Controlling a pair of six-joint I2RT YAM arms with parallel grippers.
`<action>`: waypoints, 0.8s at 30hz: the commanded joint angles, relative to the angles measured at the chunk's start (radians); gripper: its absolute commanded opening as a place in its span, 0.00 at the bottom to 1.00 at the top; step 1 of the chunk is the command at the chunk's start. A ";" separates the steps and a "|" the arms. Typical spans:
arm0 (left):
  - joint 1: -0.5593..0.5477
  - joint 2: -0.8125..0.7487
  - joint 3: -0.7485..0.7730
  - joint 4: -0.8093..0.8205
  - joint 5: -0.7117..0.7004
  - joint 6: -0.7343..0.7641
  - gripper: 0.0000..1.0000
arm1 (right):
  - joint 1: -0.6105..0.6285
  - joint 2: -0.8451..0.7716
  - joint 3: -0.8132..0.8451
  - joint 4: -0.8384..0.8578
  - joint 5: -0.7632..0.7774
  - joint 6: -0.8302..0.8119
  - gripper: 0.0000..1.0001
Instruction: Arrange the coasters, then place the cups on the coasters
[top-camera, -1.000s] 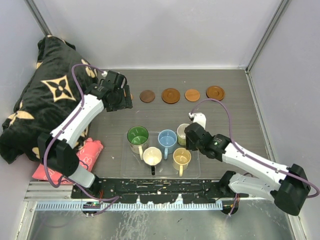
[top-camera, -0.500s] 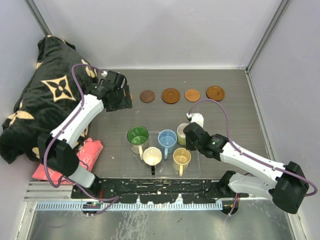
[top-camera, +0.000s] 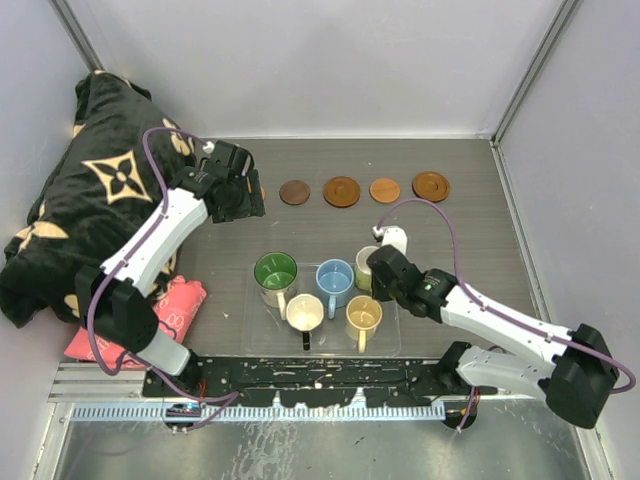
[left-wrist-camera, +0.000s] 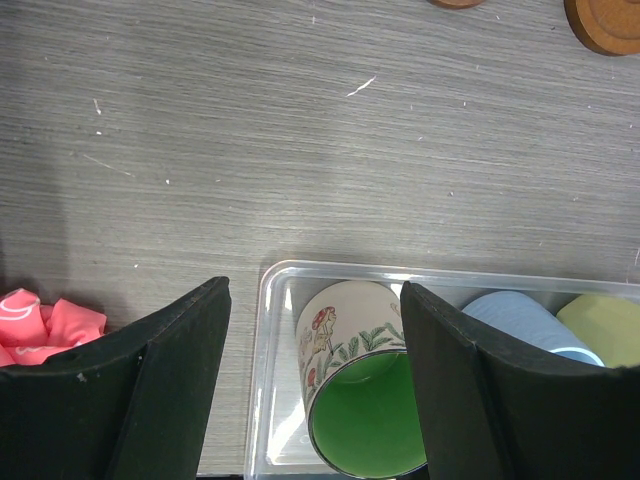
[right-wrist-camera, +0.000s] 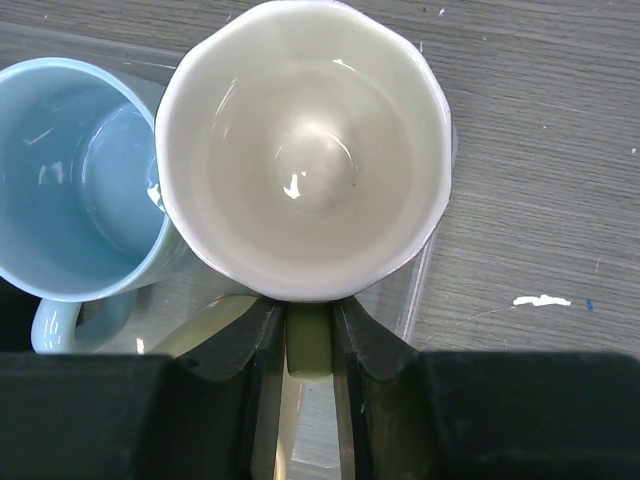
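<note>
Right tool (right-wrist-camera: 308, 325) is clamped on the cream cup's (right-wrist-camera: 305, 150) handle, in the tray's (top-camera: 258, 335) far right corner, with the blue cup (right-wrist-camera: 80, 180) touching it. Left tool (left-wrist-camera: 312, 300) hangs open at the left end of the coasters (top-camera: 341, 191). We count five cups (top-camera: 275, 272), all in the tray, and four coasters rowed beyond bare counter (top-camera: 450, 240), a fifth half-hidden.

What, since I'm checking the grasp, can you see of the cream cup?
The cream cup is glossy, ceramic-looking, with a faceted rim and an olive-green handle. Empty and upright, it stands in a corner of the clear tray, touching the blue cup. The right gripper is shut on its handle.
</note>
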 joint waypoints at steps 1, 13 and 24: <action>-0.004 -0.009 0.041 0.000 -0.003 0.013 0.71 | -0.009 -0.021 -0.008 0.006 0.047 0.024 0.01; -0.004 -0.004 0.050 0.007 0.003 0.011 0.71 | -0.008 -0.069 0.109 -0.068 0.106 0.009 0.01; -0.004 0.003 0.055 0.010 0.002 0.013 0.71 | -0.008 -0.045 0.146 -0.068 0.097 -0.006 0.01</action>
